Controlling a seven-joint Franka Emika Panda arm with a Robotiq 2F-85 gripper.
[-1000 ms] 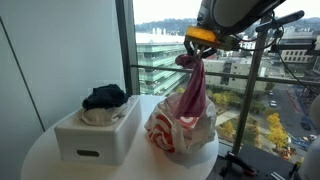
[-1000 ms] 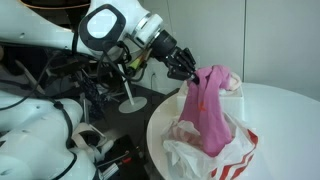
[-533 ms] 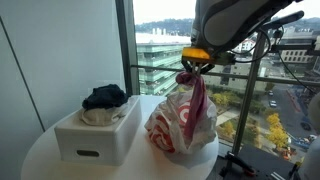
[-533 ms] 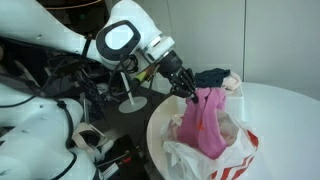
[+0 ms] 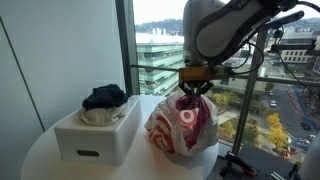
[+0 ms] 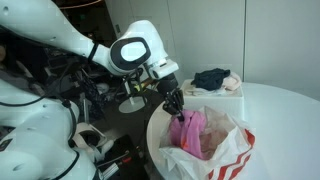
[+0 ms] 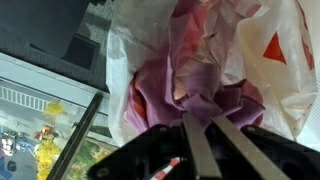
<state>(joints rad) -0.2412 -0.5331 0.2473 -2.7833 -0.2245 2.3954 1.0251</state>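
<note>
Pink cloth (image 6: 190, 132) down in white plastic bag (image 6: 236, 150), clamped in closed end effector (image 6: 177, 110)

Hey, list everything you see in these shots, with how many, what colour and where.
pink cloth: one, pink, hanging into the bag's open top, pinched at its upper end by the claw
plastic bag: one, white with red print, on the table beside the box
box: one, white, on the table
dark garment: one, nearly black, piled on top of the box
table: one, white and round, by the window
window: one, dark-framed glass, behind the table, buildings outside
claw: one, dark, shut on the pink cloth just above the bag
robot arm: one, white, reaching over the bag
</note>
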